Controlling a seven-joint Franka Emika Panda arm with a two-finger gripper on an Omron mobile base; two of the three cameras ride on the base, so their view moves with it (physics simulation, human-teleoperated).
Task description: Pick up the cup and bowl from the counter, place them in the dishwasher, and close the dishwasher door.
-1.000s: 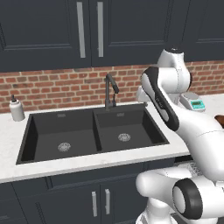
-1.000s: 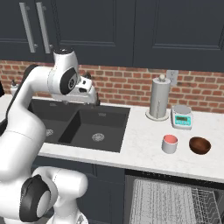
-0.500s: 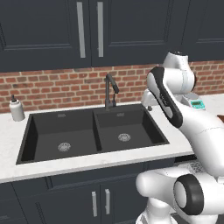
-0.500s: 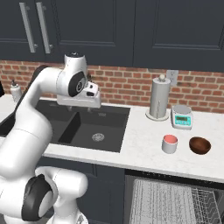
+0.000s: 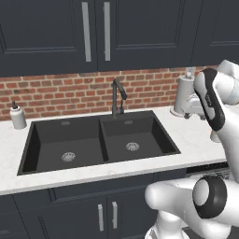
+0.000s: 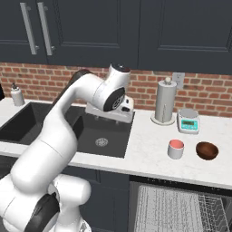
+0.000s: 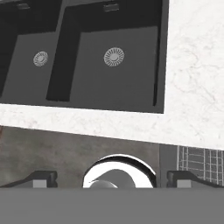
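1. The cup (image 6: 176, 148) was seen upright on the counter (image 6: 149, 145), just beside the bowl (image 6: 207, 150).
2. It was judged light, rigid and smooth; a grasp across the rim was advised.
3. The gripper (image 7: 111, 179), above the sink (image 7: 109, 61), was spread wide and empty.

Bare counter (image 6: 145, 154) lies between the sink (image 6: 97, 133) and the cup (image 6: 176, 149); behind it, a paper towel roll (image 6: 165, 100) and scale (image 6: 188, 121) block the wall side.
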